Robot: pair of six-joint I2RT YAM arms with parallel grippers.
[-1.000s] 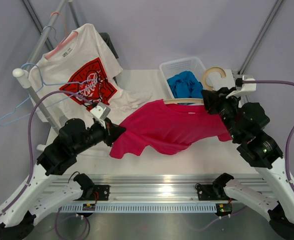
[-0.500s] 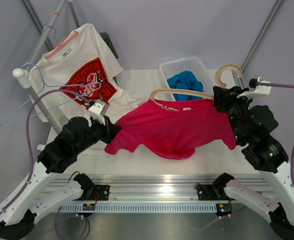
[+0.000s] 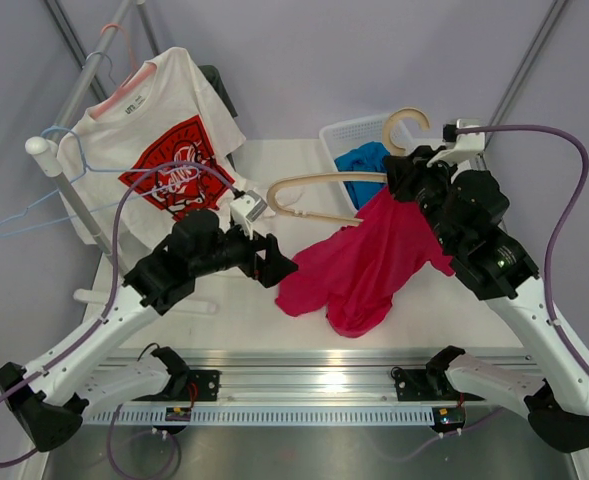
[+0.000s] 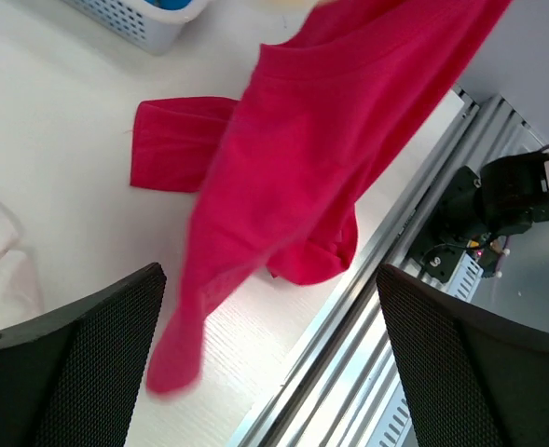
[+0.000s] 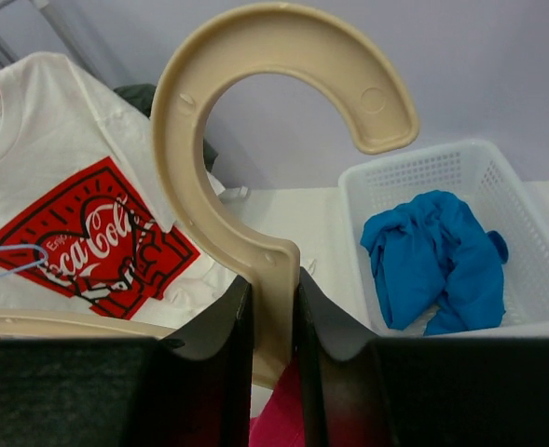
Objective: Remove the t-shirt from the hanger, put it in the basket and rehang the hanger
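1. Containers: a white basket [image 3: 346, 132] stands on the surface [image 3: 234, 320] just beyond and left of the right jaws. It holds one crumpled blue garment [image 3: 366, 165] and nothing else visible

2. Right jaws: clamped on the neck of the hanger [image 5: 255, 112], directly under its rounded hook, which rises above the jaws

3. The t-shirt [image 3: 374, 270]: it hangs below the right jaws from the hanger end nearest them. The hanger's other arm, reaching toward the left jaws, is bare. The lower folds of the cloth rest on the surface

4. Left jaws: wide apart and holding nothing. In the left wrist view the t-shirt hangs ahead of them, in line with the gap, clear of both fingers [image 4: 78, 363]

5. Surroundings: beyond the left jaws, a white printed t-shirt [image 3: 164, 150] hangs on a metal rack [image 3: 84, 90], with light-blue wire hangers [image 3: 34, 215] beside it. Nothing lies between the two sets of jaws except the bare hanger arm and the hanging cloth

6. Not determinable: the hanger end under the t-shirt is covered, so how the cloth catches there cannot be seen.
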